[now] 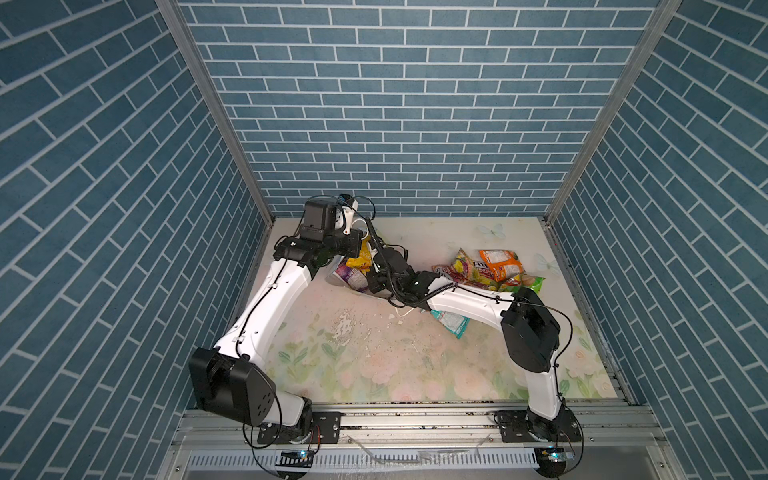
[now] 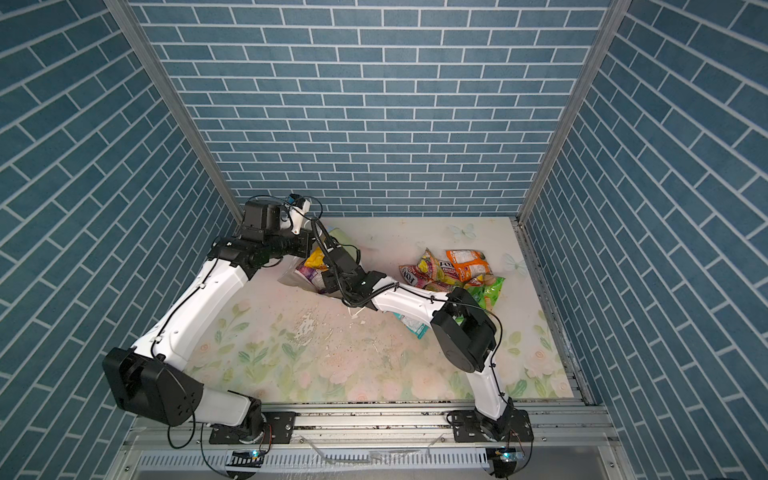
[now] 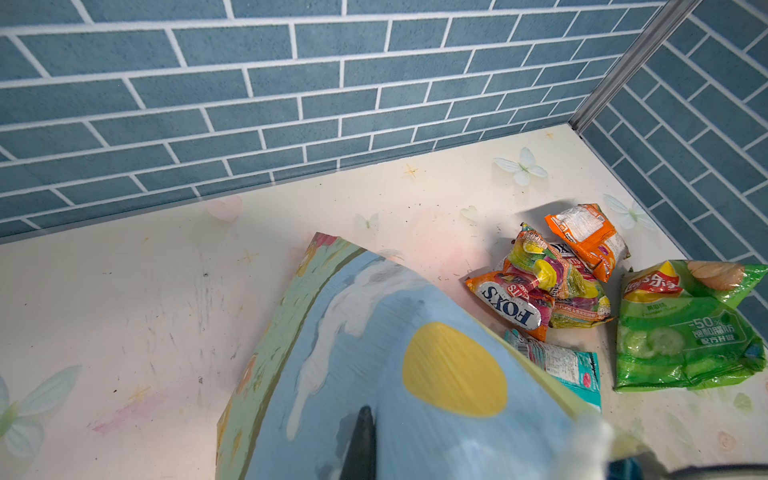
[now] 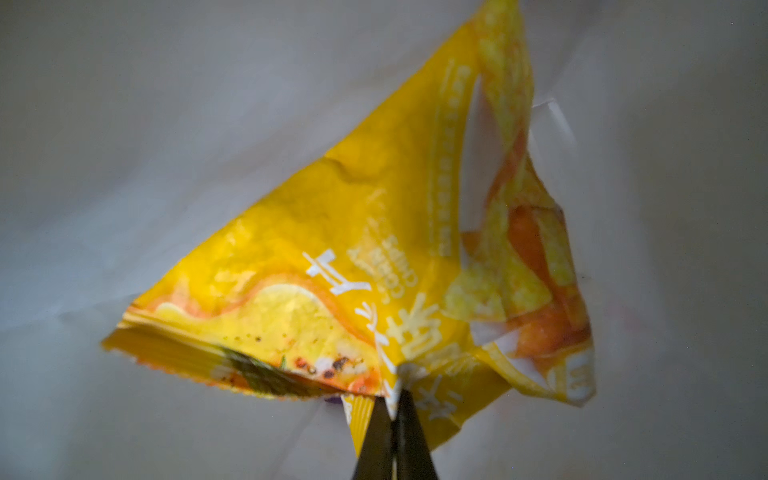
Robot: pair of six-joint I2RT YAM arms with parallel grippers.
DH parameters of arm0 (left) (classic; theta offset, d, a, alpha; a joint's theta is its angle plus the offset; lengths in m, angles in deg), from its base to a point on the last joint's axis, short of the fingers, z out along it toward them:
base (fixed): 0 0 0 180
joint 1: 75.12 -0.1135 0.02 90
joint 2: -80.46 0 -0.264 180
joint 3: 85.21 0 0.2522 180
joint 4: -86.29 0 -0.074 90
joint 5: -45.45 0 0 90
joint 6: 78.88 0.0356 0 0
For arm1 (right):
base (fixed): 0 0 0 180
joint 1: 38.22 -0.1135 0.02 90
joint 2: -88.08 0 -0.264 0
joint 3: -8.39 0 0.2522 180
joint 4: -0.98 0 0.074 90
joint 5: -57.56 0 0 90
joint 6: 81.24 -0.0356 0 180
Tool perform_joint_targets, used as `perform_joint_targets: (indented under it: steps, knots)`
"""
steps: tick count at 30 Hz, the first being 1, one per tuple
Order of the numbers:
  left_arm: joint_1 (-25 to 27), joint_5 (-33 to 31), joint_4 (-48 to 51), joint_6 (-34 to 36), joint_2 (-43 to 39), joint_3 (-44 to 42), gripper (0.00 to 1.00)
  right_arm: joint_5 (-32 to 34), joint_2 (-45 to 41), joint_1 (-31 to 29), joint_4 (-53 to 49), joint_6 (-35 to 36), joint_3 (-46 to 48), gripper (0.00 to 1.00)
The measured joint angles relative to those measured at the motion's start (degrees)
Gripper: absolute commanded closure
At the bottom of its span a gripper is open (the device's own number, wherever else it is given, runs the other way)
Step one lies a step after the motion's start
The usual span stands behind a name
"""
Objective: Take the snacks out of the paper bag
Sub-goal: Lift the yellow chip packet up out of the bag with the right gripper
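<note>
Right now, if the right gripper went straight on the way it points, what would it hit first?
The yellow packet pinched in the right gripper; pushing on would press it into the white inner wall of the paper bag behind, though how far back that is remains unclear.

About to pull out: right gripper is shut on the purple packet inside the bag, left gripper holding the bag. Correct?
No: the right wrist view shows the right gripper shut on the yellow packet, not purple. It is inside the paper bag, which the left gripper holds.
</note>
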State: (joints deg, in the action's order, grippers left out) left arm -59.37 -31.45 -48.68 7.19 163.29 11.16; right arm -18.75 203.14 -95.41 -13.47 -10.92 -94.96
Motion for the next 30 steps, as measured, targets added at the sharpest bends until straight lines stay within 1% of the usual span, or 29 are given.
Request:
perform_joint_targets:
  steps: [30]
  knots:
    - [0.1,-3.8,0.2,-1.5,0.0,0.3,1.0,-2.6,-1.8,0.0,0.3,0.7,0.3,1.0]
